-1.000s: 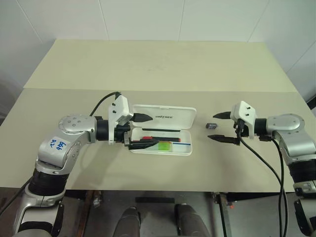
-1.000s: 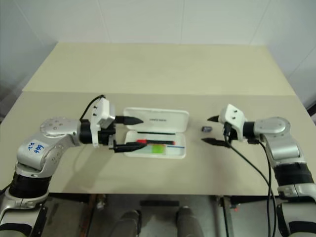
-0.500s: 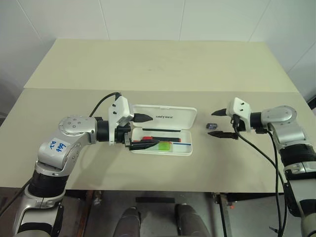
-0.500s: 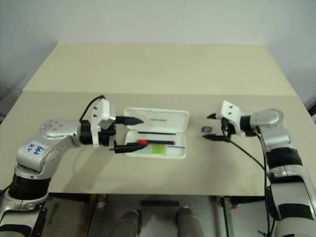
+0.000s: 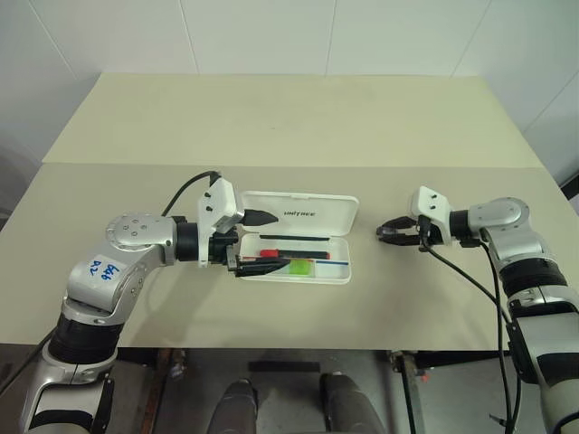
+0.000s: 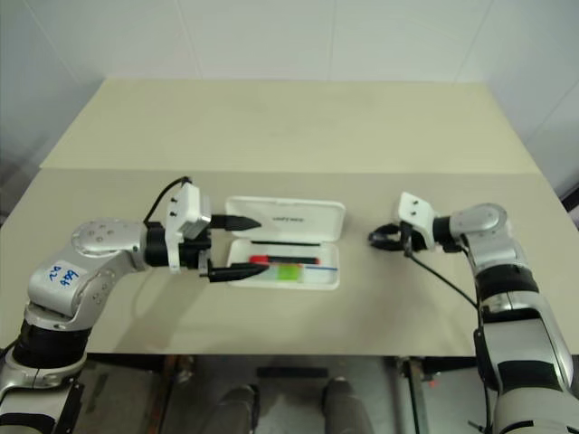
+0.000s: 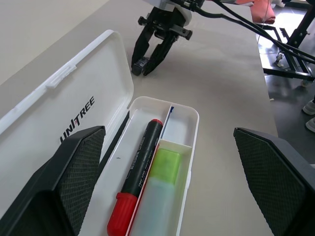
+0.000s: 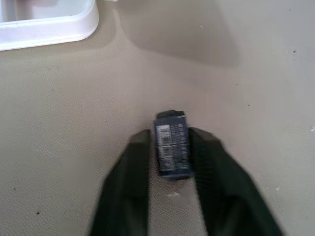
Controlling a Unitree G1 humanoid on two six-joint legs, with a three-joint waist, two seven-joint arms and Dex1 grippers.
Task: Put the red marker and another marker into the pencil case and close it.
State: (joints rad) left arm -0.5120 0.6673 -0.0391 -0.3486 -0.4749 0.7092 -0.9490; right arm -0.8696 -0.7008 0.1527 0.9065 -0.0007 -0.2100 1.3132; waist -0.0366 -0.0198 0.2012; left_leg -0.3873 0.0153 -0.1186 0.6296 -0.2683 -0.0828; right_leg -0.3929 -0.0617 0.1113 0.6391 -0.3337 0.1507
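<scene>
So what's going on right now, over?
Left gripper open at white plastic pencil case, lid up. Red-capped marker and light-green marker inside. Right gripper shut on small dark labelled block.

A robot test lab or workshop: a plain beige table (image 5: 298, 117) stands against bare white wall panels (image 5: 262, 36), with metal stands (image 7: 295, 44) and loose cables (image 7: 236, 14) beside it.

One pencil case (image 5: 317, 217), one red marker (image 7: 138, 182), one green marker (image 7: 160, 189), one dark labelled block.
</scene>
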